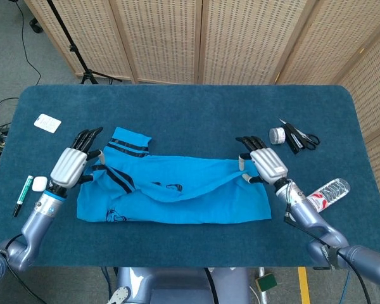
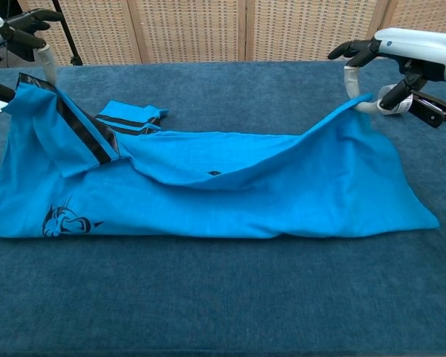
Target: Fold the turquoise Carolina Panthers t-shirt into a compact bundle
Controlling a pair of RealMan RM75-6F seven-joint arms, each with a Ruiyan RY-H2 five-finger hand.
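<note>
The turquoise t-shirt (image 1: 177,196) (image 2: 230,197) lies across the middle of the blue table, its near half lifted and doubled over toward the far edge. My left hand (image 1: 71,166) (image 2: 18,33) pinches the near sleeve with black stripes (image 2: 78,123) and holds it raised at the shirt's left end. My right hand (image 1: 264,163) (image 2: 390,56) pinches the hem corner at the right end, also lifted off the table. The cloth sags between them. A small panther logo (image 2: 63,220) shows on the shirt's back. The far striped sleeve (image 1: 130,142) lies flat.
Scissors (image 1: 301,137) and a small silver-capped jar (image 1: 277,135) lie at the right rear. A plastic water bottle (image 1: 326,193) lies near the right edge. At the left are a white card (image 1: 47,123), a marker (image 1: 22,195) and a small white case (image 1: 39,183).
</note>
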